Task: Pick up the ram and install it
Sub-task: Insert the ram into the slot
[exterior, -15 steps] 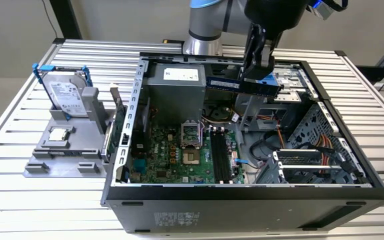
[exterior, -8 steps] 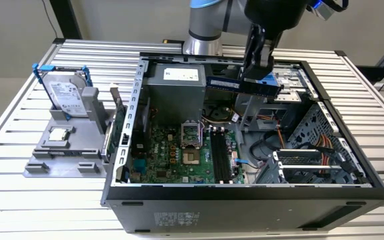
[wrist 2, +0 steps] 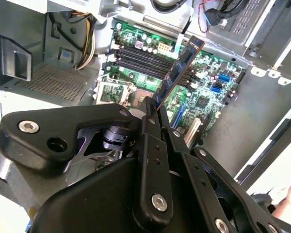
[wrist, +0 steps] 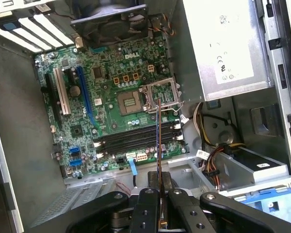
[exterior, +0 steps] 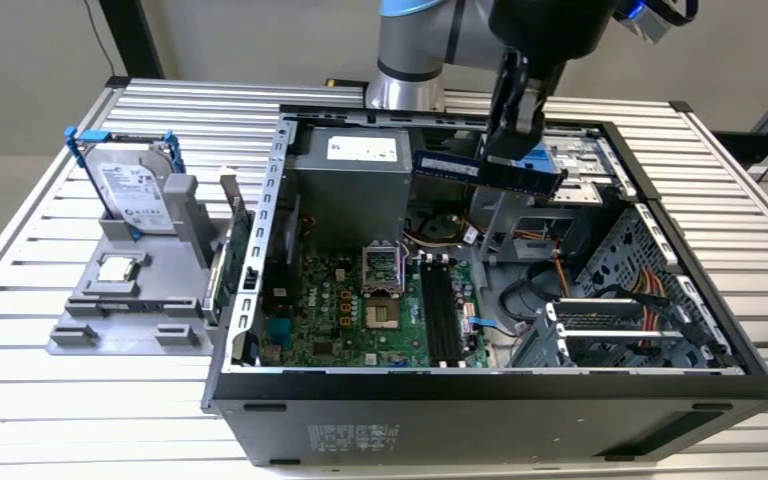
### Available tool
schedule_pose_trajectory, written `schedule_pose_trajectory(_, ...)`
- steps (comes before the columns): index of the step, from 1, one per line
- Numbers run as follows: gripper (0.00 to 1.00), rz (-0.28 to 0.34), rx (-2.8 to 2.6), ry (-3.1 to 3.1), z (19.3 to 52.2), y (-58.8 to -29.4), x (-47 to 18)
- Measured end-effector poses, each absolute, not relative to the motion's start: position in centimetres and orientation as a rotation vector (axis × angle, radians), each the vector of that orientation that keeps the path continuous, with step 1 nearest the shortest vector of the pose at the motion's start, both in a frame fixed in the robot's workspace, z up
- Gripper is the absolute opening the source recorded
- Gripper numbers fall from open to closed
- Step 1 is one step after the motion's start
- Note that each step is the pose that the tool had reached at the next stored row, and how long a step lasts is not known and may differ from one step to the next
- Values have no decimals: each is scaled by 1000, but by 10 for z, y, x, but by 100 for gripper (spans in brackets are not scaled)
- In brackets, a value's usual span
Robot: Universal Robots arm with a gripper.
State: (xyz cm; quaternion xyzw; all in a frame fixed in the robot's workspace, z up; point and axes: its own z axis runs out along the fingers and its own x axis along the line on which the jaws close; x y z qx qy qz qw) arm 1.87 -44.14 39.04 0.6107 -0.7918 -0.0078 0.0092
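My gripper [exterior: 508,150] is shut on the ram [exterior: 471,170], a long dark-blue stick. It hangs on edge in the air over the far part of the open computer case [exterior: 491,385], above the motherboard [exterior: 344,310]. In the second wrist view the ram [wrist 2: 180,65] sticks out from between the black fingers [wrist 2: 148,114], angled over the dark memory slots [wrist 2: 140,58]. In the first wrist view the ram [wrist: 158,141] is seen edge-on as a thin line. It crosses the memory slots [wrist: 131,140] at a right angle and stays apart from them. The slots [exterior: 440,310] hold nothing.
A silver hard drive in a blue frame [exterior: 135,190] and a small square processor chip [exterior: 117,268] sit on a grey stand at the exterior view's left. Inside the case are the power supply [exterior: 357,150], the processor socket [wrist: 157,94], cable bundles [wrist: 216,155] and a drive cage [exterior: 624,320].
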Motion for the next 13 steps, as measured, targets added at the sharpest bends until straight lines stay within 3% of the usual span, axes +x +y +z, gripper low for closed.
schedule_pose_trajectory(13, 0, -25, 1827, -2534, 390, -441, 19)
